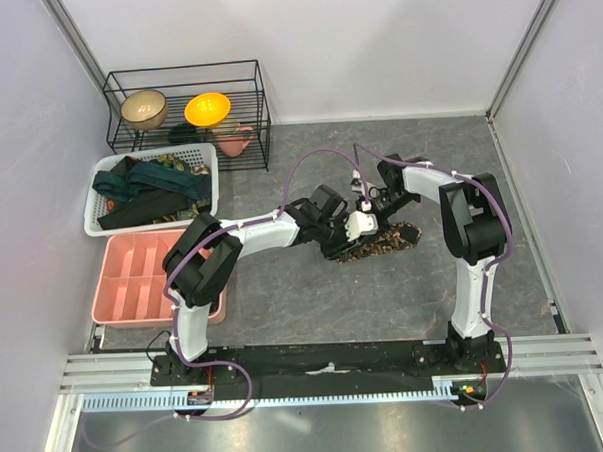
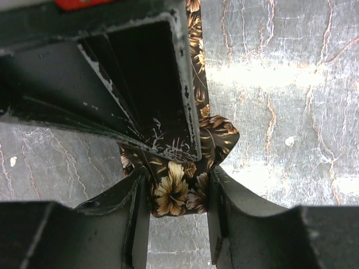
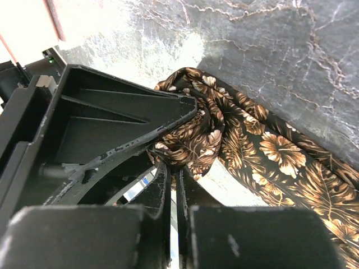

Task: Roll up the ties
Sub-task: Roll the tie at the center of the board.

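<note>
Nearest the lens in the left wrist view, the fingers (image 2: 247, 218) of your left gripper (image 2: 176, 188) are pinching a folded end of the brown floral tie (image 2: 220, 134), with the cloth bulging between the pads. The right gripper (image 3: 173, 171) is sitting with its jaws pressed together, tips just beside the bunched start of the roll; the frames are not showing whether any fabric is lying between them. The tie is resting on the grey table (image 1: 315, 305) between the two arms, its loose length trailing flat and unrolled toward the right arm's side. Judgement: you are working the first turns of the coil, and it is looking crumpled rather than tight. To do this step well, you are needing a firm core. Hold the left pinch as the anchor, part the right jaws and take the fabric edge squarely. Then turn the core over the flat strip along its centre line, keeping the edges aligned. Avoid lifting, or the tail may be twisting. The other ties (image 1: 145, 188) are lying in the white basket (image 1: 93, 210), near the pink tray (image 1: 124, 284), well apart from this work.
</note>
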